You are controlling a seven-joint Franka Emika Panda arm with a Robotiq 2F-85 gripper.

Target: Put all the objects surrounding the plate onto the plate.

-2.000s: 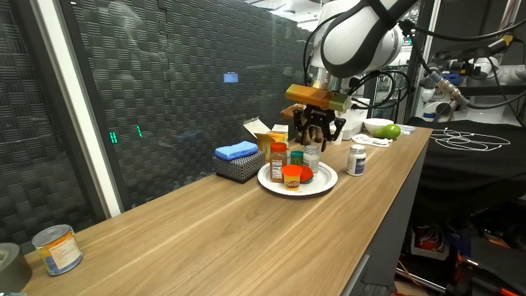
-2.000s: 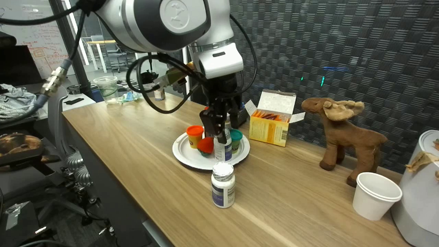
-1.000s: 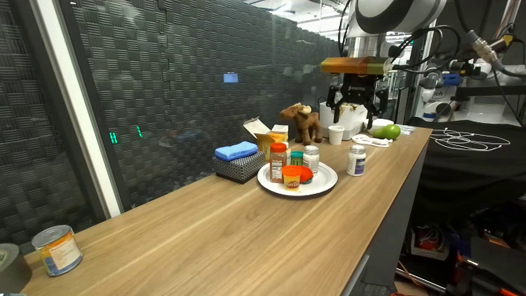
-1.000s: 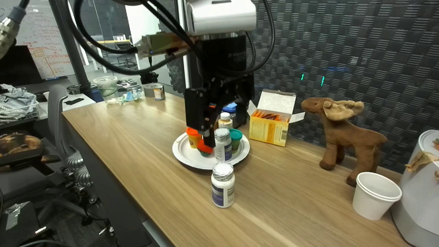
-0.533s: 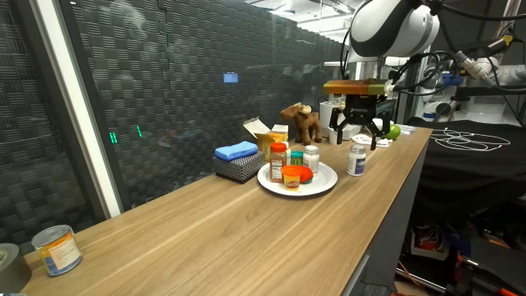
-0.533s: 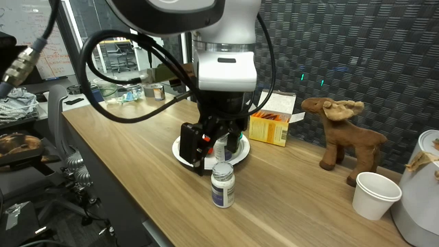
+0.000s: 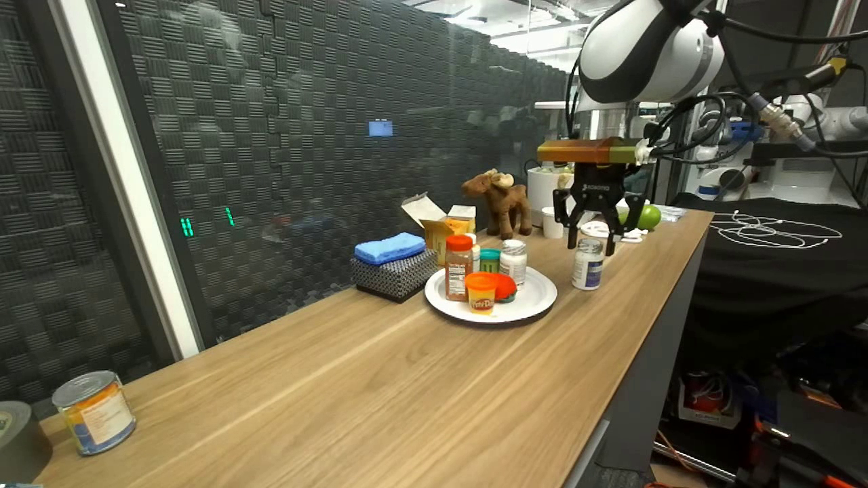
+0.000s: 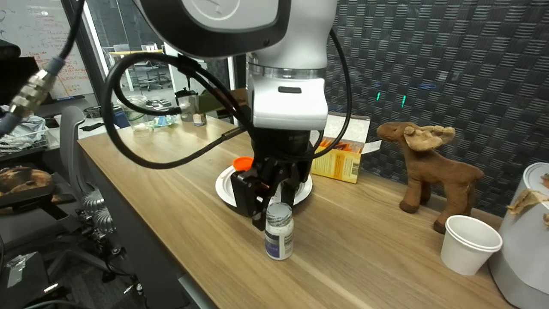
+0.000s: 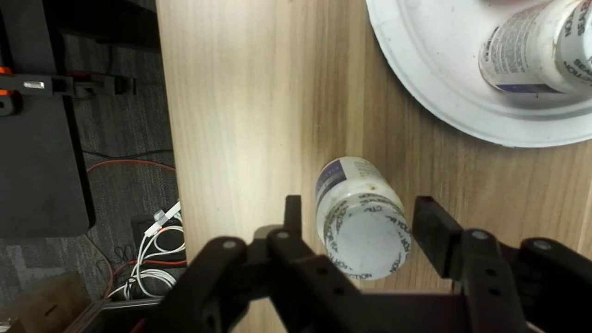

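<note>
A small white bottle [image 7: 587,272] stands upright on the table beside the plate; it also shows in an exterior view [image 8: 279,240] and the wrist view [image 9: 365,240]. My gripper [image 7: 590,247] is open, pointing down at the bottle's cap. In the wrist view its fingers [image 9: 437,231] stand on either side of the cap, with a gap at the left. The white plate [image 7: 536,306] holds a brown-orange jar [image 7: 458,271], an orange tub [image 7: 481,295], a red round piece [image 7: 505,287], a green-lidded tub [image 7: 489,261] and another white bottle [image 7: 513,266]. A further small bottle is mostly hidden behind the jar.
A blue block [image 7: 390,249] lies on a dark patterned box [image 7: 393,274] beside the plate. A yellow carton [image 8: 336,165], a brown moose figure [image 8: 433,167] and a white cup [image 8: 469,249] stand along the wall side. A can [image 7: 95,413] stands at the far end.
My gripper has moved from over the plate to the lone white bottle, rising and then coming down to its cap. In the last half second the jaws have narrowed. The objects have not moved.
</note>
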